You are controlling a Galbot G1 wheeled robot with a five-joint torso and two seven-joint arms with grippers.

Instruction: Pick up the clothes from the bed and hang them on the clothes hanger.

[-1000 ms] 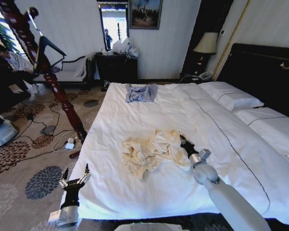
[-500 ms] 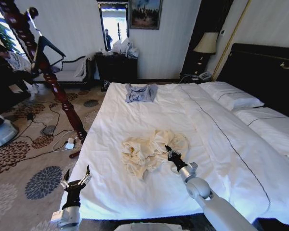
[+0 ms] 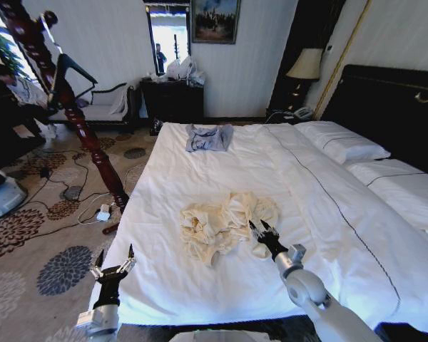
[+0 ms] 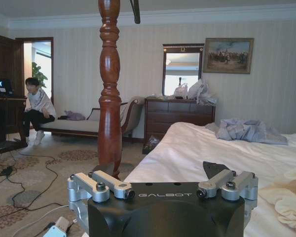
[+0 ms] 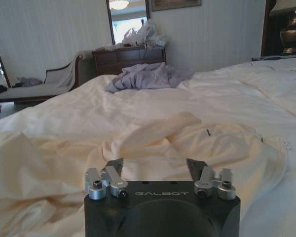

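Right gripper (image 3: 262, 229), fingers wide, at crumpled cream soft-fabric robe (image 3: 221, 224) on white-duveted bed (image 3: 200, 285) | left gripper (image 3: 113, 263) wide, idle | risk: shallow pinch slips off loose folds.

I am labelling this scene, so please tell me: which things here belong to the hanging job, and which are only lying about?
For the job:
- cream clothes, crumpled on the bed
- black clothes hanger on the wooden post
- right gripper, open at the clothes
- left gripper, open beside the bed

Lying about:
- grey-blue garment
- pillows
- lamp
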